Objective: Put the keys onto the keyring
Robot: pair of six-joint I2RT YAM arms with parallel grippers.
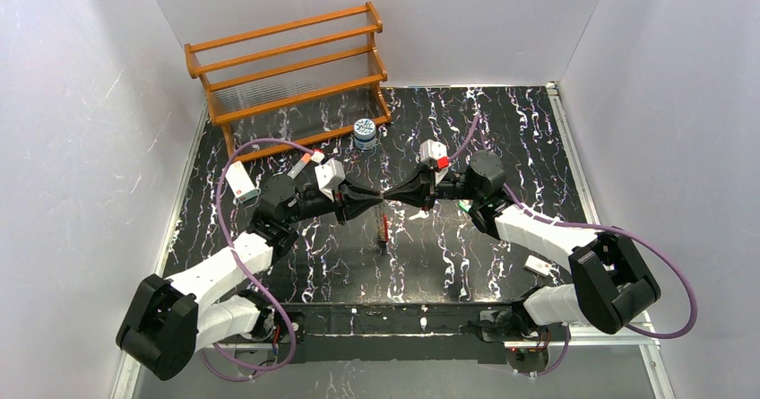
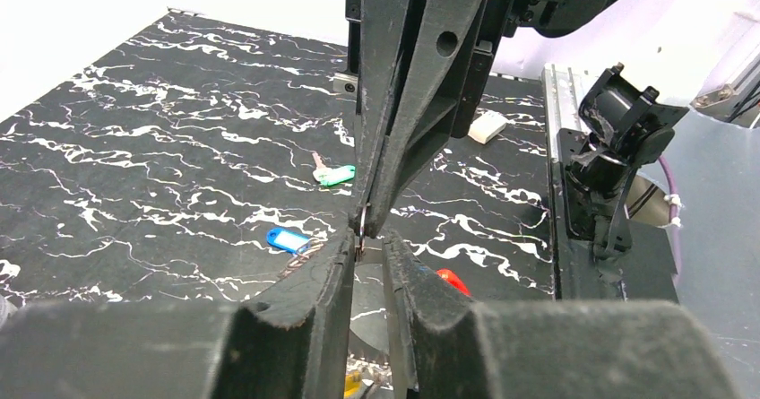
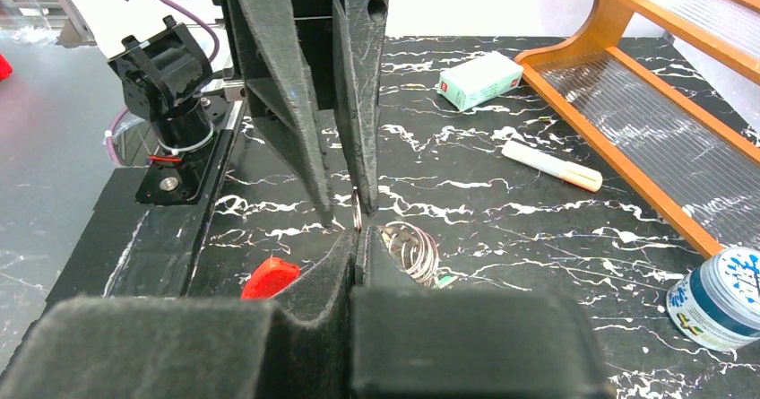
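Grippers meet nose to nose at the middle of the overhead frame, the left gripper (image 1: 375, 201) coming in from the left and the right gripper (image 1: 392, 198) from the right, above the marbled table (image 1: 502, 130). The keyring (image 3: 412, 248) is at that meeting point. Its silver coils show just below and right of centre in the right wrist frame. A red piece (image 1: 385, 229) sits under the tips in the overhead frame, and I cannot tell whether it is a key head or the ring's red section. The right gripper's fingers are pressed together, and I judge that they pinch the keyring's wire. The left gripper's fingers stand a narrow gap apart around the top of the ring; whether they clamp it I cannot tell. Keys hang from the held ring. The blue key (image 2: 289, 239) lies left of centre in the left wrist frame and the green key (image 2: 336, 175) above it, both flat on the table.

The step in hand looks like passing or steadying the ring. To do it well, the left should close squarely on the wire before the right releases, so the thin wire cannot twist out, and it should leave the split end exposed for a key
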